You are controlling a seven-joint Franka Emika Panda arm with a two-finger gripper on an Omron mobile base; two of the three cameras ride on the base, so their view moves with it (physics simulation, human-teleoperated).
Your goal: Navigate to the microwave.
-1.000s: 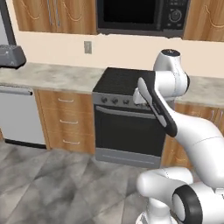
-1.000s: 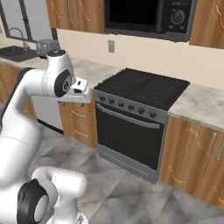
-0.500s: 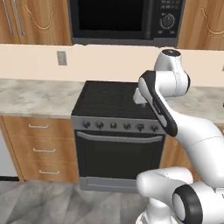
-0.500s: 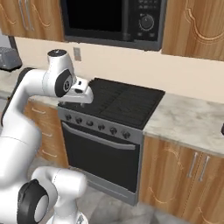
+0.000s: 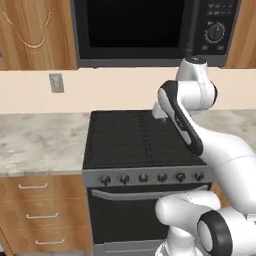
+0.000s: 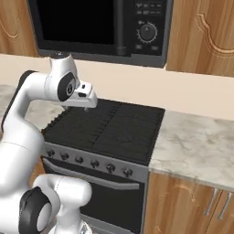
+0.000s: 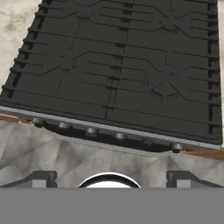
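Note:
The wide black microwave (image 5: 135, 30) is built in between wooden cabinets, straight ahead and above the stove; its dark glass door (image 6: 77, 20) fills the top of both base views. A control panel with a round dial (image 5: 216, 32) sits on its right side, the dial (image 6: 147, 32) also showing from the right. My gripper (image 6: 86, 108) hangs in front of the stove, pointing down, well below the microwave. In the hand view the gripper (image 7: 111, 177) is open, its two tips wide apart with nothing between them.
A black stove range (image 5: 135, 140) with a knob row (image 6: 93, 163) stands directly in front of the base, its grates (image 7: 118, 65) ahead of the hand. Marble counters (image 5: 40, 142) (image 6: 196, 146) flank it. A wall outlet (image 5: 56, 82) and drawers (image 5: 35, 200) lie to the left.
The base has driven closer and sideways: the whole scene shifted, and microwave and stove now stand larger and centred. The arm keeps the same pose.

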